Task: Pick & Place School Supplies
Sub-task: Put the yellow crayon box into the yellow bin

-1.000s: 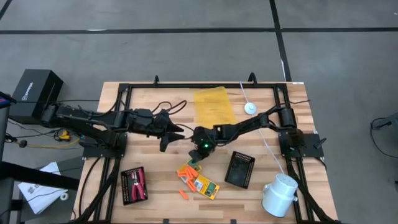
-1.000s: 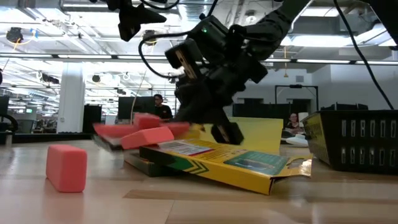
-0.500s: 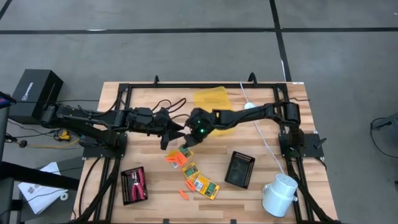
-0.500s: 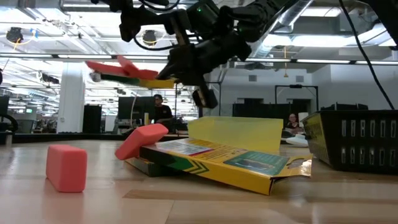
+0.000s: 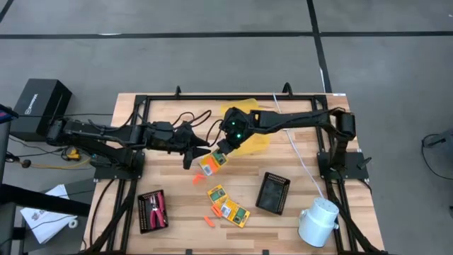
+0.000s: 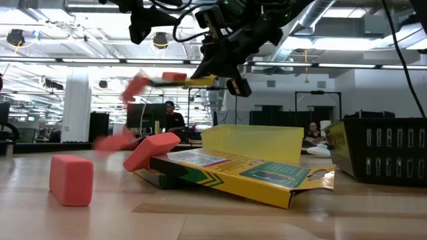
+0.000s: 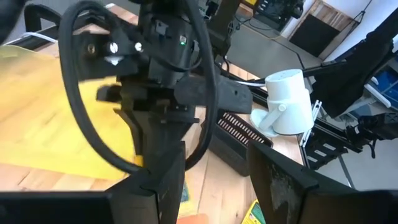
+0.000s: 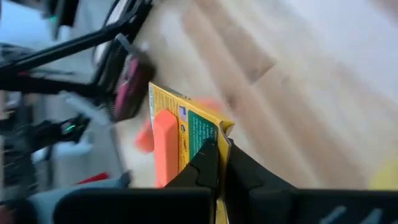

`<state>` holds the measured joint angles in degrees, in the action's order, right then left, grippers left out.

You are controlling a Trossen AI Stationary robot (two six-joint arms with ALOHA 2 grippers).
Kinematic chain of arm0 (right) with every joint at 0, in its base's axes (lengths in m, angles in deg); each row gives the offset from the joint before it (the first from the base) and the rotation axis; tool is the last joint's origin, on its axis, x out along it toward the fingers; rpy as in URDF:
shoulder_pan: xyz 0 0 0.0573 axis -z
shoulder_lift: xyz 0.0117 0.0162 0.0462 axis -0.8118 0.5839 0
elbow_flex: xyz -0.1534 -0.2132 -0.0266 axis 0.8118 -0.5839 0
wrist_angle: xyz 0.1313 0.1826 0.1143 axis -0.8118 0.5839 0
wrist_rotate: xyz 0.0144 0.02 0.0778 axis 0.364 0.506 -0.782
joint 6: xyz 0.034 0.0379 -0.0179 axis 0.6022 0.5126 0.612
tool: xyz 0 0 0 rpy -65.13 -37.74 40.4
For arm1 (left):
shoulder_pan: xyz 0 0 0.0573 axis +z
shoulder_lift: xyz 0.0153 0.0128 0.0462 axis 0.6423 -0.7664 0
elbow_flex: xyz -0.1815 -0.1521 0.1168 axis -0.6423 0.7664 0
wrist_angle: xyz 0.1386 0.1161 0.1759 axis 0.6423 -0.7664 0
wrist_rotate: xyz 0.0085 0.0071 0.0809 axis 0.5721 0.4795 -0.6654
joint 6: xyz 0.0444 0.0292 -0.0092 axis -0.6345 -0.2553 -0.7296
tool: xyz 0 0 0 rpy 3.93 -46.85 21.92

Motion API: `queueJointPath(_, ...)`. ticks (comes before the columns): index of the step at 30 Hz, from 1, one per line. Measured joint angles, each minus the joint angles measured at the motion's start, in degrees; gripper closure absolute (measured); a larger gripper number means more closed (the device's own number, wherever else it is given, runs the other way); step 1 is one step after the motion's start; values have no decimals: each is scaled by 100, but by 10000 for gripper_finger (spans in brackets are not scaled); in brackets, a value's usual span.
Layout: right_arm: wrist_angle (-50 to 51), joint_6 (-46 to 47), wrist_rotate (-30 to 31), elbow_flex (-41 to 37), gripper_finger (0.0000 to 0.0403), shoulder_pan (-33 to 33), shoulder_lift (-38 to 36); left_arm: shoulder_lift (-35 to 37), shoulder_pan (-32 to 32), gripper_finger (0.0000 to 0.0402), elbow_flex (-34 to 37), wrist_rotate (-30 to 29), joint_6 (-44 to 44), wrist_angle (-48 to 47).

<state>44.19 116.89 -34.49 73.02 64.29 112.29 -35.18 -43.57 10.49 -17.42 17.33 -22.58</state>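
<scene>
Since a second ago the right gripper (image 5: pixel 218 157) has risen from the pile at the near middle of the table and swung up and away toward the table's centre, carrying a yellow-and-green card box (image 5: pixel 210 163) pinched by one edge between its closed fingers; the box now hangs in the air just beside the left gripper (image 5: pixel 199 151). One orange stick (image 8: pixel 166 146) rides loose on the box face, and the low view shows blurred sticks (image 6: pixel 137 85) tumbling off it (they look set to land back on the wood). The left gripper hovers near the table's middle, fingers parted and empty. As for progress, most of the work appears to be left: two more card boxes (image 5: pixel 227 205) lie flat at the near middle, with orange sticks scattered around them (image 5: pixel 209 222), and the black tray (image 5: pixel 273 192) to their right looks empty. The red-handled tool (image 5: pixel 159 209) already sits in the black tray at the near left (image 5: pixel 144 211). The translucent yellow tray (image 5: pixel 249 110) at the far middle holds nothing that can be made out.
</scene>
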Motion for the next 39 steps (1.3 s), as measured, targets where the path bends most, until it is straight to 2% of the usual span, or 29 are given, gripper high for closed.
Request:
queueJointPath(5, -6, -289, 1277, 0, 403, -330, -89, -1, -8, 234, 2, 67, 5, -52)
queueJointPath(9, 10, -363, 1621, 0, 403, -465, -89, -5, -10, 234, 9, 90, 7, -75)
queueJointPath(14, 62, -712, 2545, 25, 403, -637, -89, -5, -10, 234, 13, 70, 9, -70)
queueJointPath(18, 79, -995, 3061, 183, 403, -789, -89, -5, -10, 234, 13, 64, 9, -24)
queueJointPath(24, 66, -1159, 3416, 223, 403, -798, -89, -5, -10, 234, 13, 32, 7, -20)
queueJointPath(31, 69, -1036, 3412, 225, 403, -765, -85, -5, -10, 234, 13, 26, 7, -25)
queueJointPath(39, 295, -1093, 3556, 234, 403, -355, -287, 6, -1, 234, -11, -34, 4, 58)
